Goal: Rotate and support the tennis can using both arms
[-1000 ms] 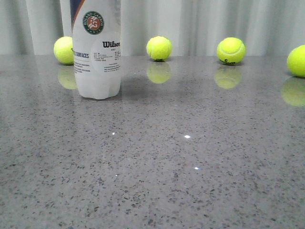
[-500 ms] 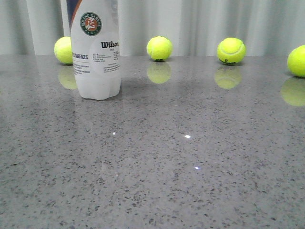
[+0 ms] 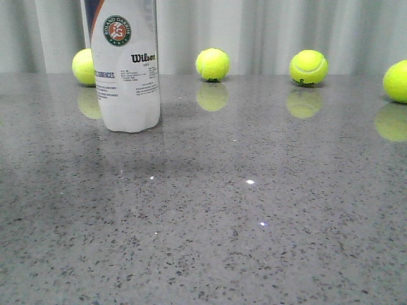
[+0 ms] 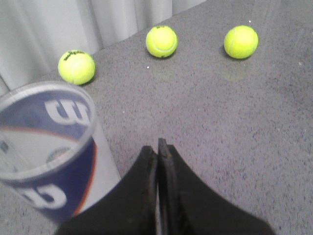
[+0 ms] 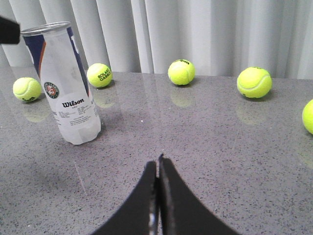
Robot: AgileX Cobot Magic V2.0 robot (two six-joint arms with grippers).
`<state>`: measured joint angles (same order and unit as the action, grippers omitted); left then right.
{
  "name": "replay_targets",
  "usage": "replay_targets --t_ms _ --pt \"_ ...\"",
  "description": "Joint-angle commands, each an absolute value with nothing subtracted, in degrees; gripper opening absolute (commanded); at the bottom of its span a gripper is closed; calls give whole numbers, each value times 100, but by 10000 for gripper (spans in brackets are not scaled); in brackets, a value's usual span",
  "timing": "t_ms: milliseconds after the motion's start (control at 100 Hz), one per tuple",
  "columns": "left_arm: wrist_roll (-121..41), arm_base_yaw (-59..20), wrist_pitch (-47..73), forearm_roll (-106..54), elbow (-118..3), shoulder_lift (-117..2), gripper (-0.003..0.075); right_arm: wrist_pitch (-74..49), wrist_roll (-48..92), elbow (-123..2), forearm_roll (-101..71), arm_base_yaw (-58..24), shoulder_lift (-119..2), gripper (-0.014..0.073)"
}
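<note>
Standing tennis can [image 4: 49, 156] beside left pincer [image 4: 160, 147]

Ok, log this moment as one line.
tennis can: upright on table | left gripper: shut, beside can, no contact seen | right gripper: shut, apart from can

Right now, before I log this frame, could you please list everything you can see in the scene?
tennis can: one, clear-white with a navy band and orange stripe, standing upright on the left part of the table.
tennis balls: five in the right wrist view, yellow-green, spread along the table's far side near the curtain.
table: one, speckled grey and glossy, under everything.
curtain: one, pale grey with folds, behind the table.
left gripper: one, black, fingers shut and empty, close by the can's top.
right gripper: one, black, fingers shut and empty, well apart from the can.
</note>
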<state>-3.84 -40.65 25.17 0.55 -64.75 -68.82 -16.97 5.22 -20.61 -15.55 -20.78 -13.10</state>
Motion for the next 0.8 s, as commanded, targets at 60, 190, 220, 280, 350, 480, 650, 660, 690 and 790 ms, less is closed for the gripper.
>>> replay_targets --t_ms 60,190,220,280,350,480,650,660,690,790 --pt "-322 -4107 1889 0 -5920 -6256 -18 -1239 574 -2200 -1537 -2055 -1358 -60" --pt "-312 -3846 1889 0 -5521 -5913 -18 -1239 574 -2200 -1537 -2055 -1358 -60" --pt "-312 -3761 1889 0 -5460 -5858 -18 -1239 574 -2200 -1537 -2055 -1358 -60" --pt "-312 -3540 1889 0 -5249 -5665 -18 -1240 574 -2200 -1537 -2055 -1358 -60" --pt "-312 -3321 1889 0 -5014 -5460 -18 -1240 574 -2200 -1537 -2055 -1358 -60" --pt "-312 -2860 1889 0 -4539 -4912 -19 -1240 574 -2200 -1537 -2055 -1358 -60" --pt "-312 -2219 1889 45 -3895 -4074 -18 -1240 574 -2200 -1537 -2055 -1358 -60" --pt "-312 -2195 1889 55 -3851 -4039 -18 -1240 574 -2200 -1537 -2055 -1358 -60" --pt "-312 -2106 1889 55 -3769 -3868 -18 -1240 574 -2200 -1537 -2055 -1358 -60" --pt "-312 -1884 1845 134 -3464 -3481 -18 -1240 574 -2200 -1537 -2055 -1358 -60"
